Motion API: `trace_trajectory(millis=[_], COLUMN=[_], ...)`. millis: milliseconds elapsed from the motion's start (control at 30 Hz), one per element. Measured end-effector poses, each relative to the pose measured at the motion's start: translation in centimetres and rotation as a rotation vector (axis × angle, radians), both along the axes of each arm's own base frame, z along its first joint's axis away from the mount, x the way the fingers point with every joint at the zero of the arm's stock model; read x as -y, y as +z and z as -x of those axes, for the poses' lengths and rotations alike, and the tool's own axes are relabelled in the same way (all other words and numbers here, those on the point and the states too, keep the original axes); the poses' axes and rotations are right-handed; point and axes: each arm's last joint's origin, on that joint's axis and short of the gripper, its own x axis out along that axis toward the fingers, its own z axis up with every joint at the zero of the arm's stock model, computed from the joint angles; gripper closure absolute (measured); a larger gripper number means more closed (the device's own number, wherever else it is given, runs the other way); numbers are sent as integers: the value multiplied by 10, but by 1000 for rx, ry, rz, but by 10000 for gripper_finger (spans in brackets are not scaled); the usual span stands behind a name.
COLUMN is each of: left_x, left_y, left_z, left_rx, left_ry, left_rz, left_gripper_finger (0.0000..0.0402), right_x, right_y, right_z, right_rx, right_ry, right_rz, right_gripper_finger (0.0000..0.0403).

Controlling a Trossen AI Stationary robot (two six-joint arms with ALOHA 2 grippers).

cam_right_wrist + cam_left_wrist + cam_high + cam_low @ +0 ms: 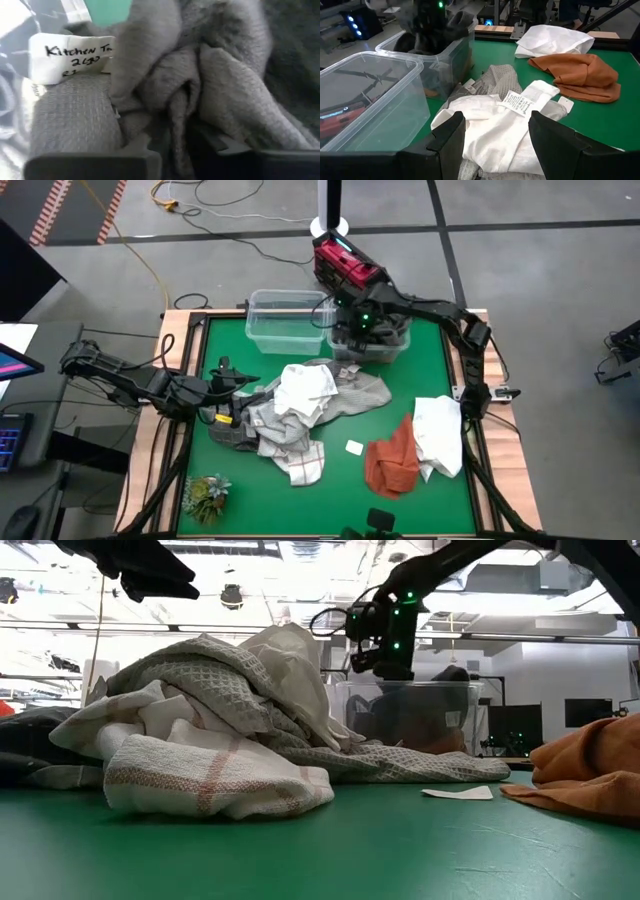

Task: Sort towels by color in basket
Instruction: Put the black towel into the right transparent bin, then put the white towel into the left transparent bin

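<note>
Several limp, light towels (290, 420) are lying heaped mid-table; left gripper (228, 385) is hovering spread beside them, right gripper (362, 330) seemingly loosening on a grey towel (200, 75) in the bin (395, 348); any raised fold suits pinching

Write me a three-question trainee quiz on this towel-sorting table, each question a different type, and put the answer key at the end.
1. True or false: the clear bin next to the one the right tool is over already holds towels.
2. Multiple choice: the rust orange towel lies
A. inside a bin
B. on the green mat, touching the white towel near the right edge
C. under the small plant
3. Fill in: the left tool hovers at the edge of the mixed towel pile with its fingers ______.

Key:
1. False; it looks empty.
2. B
3. open, holding nothing
</note>
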Motion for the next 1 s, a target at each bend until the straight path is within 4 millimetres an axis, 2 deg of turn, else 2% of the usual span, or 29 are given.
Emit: trace_trajectory(millis=[333,433,533,700,833,1000], left_x=[0,0,1,6,11,10], left_y=[0,-1,-5,-20,-24,-24], left_z=[0,0,-7,-28,-42,-61], left_rx=[-4,-3,-24,-107,-99,-120], left_ry=[0,-17,-48,-121,-174,-181], left_rz=[1,23,61,105,112,91], left_gripper_finger=[193,193,193,193,193,193], right_x=[-16,-24,-41,-82,-117,-165], right_y=[82,95,96,100,80,63], right_z=[24,32,26,20,24,35], right_rx=[154,195,222,389,450,616], right_ry=[-59,-57,-20,73,99,130], right_rz=[50,31,-14,21,5,48], right_gripper_finger=[171,146,139,139,139,138])
